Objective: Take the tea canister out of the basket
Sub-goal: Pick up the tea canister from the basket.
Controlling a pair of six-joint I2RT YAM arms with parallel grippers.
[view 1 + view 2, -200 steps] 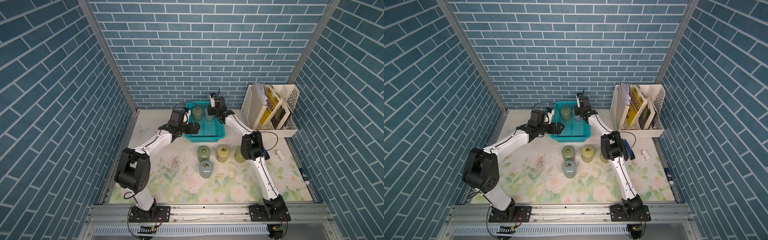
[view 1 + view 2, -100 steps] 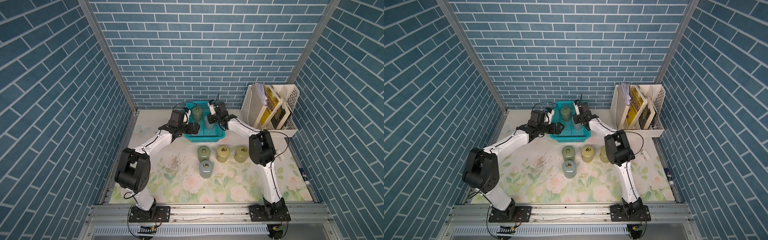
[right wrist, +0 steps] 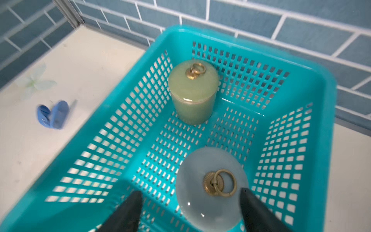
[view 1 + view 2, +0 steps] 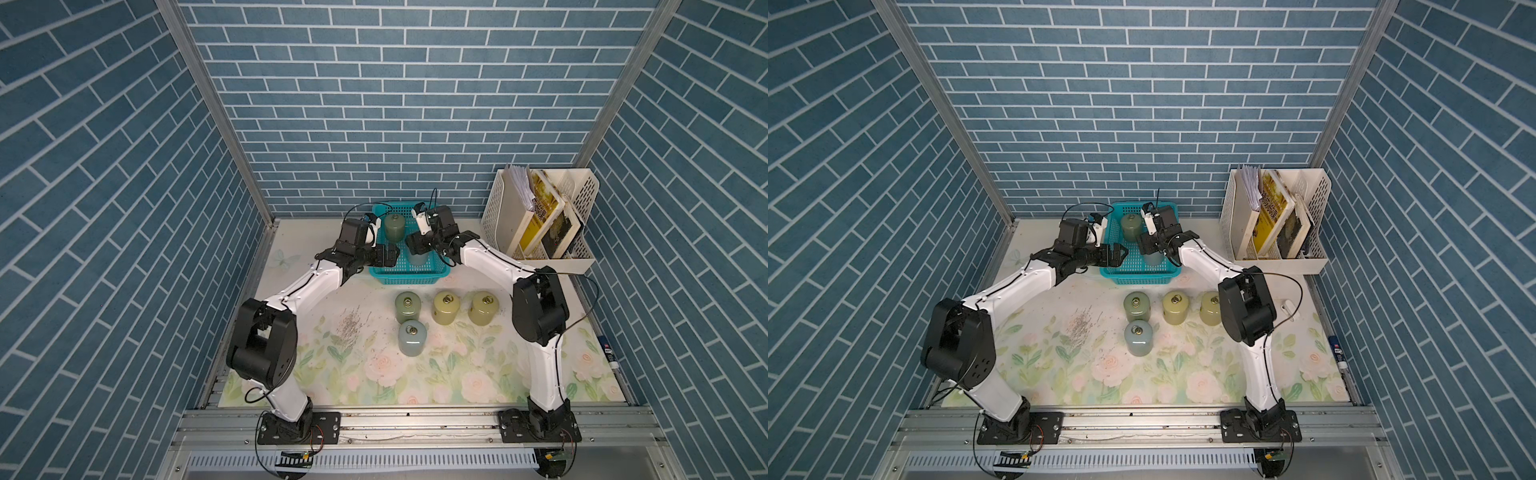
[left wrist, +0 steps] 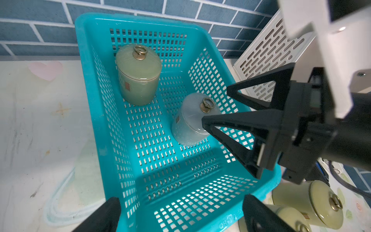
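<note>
Blue brick-pattern walls close in a pale surface (image 4: 291,374) printed with roses. At the left, the left claw (image 4: 387,255) sits at the near left corner of the rectangular teal plastic basket with mesh sides (image 4: 409,276), which stands at the back of the surface close to the wall. In the left wrist view its black fingers (image 5: 106,213) are spread wide apart with the basket's end wall between them. Whether they touch the rim cannot be told.

Two lidded canisters stand upright inside the basket, each with a brass ring on its lid. The glossy green canister (image 4: 394,226) is at the far left corner. The pale grey-blue canister (image 3: 196,200) is nearer and to the right, well apart from the green canister. The right claw (image 4: 415,247) hovers directly over the pale canister with its jaws apart. In the right wrist view one finger (image 3: 128,213) lies on each side of the lid, gripping nothing.

On the open surface in front of the basket stand four more ring-lidded jars. A dull green jar (image 4: 407,307) has a pale blue-grey jar (image 4: 412,338) just in front of it. Two yellow-green jars (image 4: 446,309) (image 4: 483,309) stand in a row to their right.

Against the right wall, a white perforated file rack (image 4: 498,216) holds leaning books (image 4: 540,216).
</note>
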